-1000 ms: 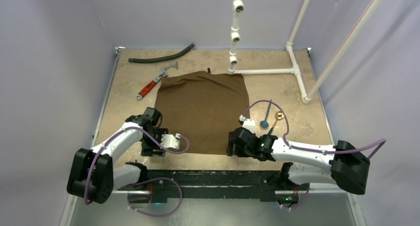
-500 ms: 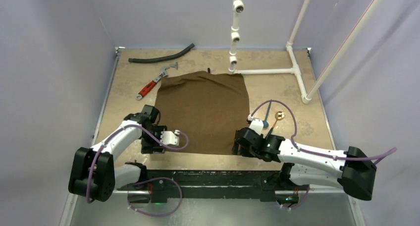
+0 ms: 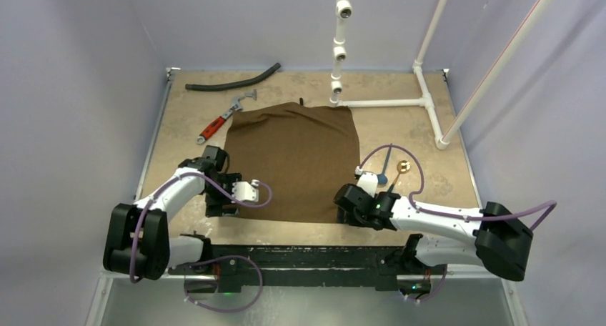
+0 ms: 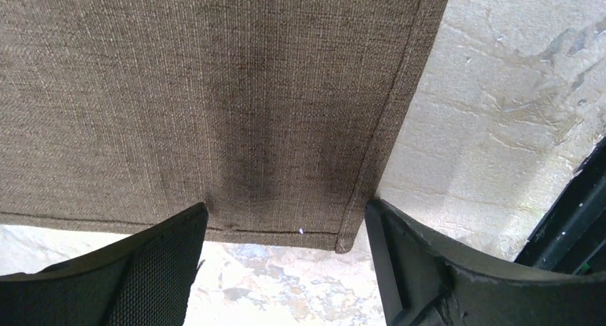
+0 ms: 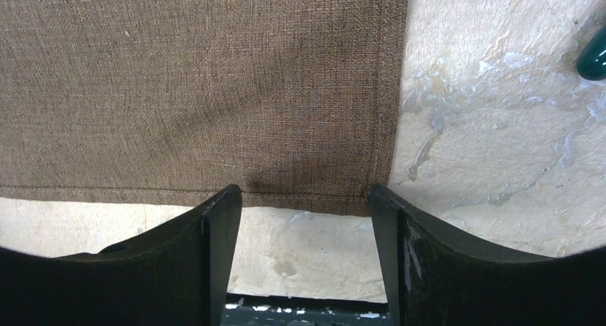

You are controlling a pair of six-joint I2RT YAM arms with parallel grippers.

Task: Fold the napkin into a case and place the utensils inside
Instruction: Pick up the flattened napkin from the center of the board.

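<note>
The dark-brown napkin (image 3: 293, 158) lies flat and unfolded on the table. My left gripper (image 3: 223, 201) is low at its near-left corner. In the left wrist view the napkin (image 4: 214, 90) fills the top, and the left gripper (image 4: 286, 215) is open with its fingertips (image 4: 182, 233) astride the hemmed corner. My right gripper (image 3: 348, 206) sits at the near-right corner. In the right wrist view the right gripper (image 5: 304, 197) is open over the napkin (image 5: 200, 83) hem, holding nothing. The utensils lie right of the cloth: a blue-bowled spoon (image 3: 383, 176) and a gold-coloured one (image 3: 402, 167).
A red-handled wrench (image 3: 216, 123) and a black hose (image 3: 232, 80) lie at the far left. A white pipe frame (image 3: 389, 102) stands at the far right. The black front rail (image 3: 314, 258) runs just on the near side of both grippers. The gold-coloured utensil's handle end shows at the right wrist view's edge.
The left gripper has crept a little farther up the napkin's left corner. The right gripper shifted slightly right along the near edge. The napkin and utensils have not moved.
</note>
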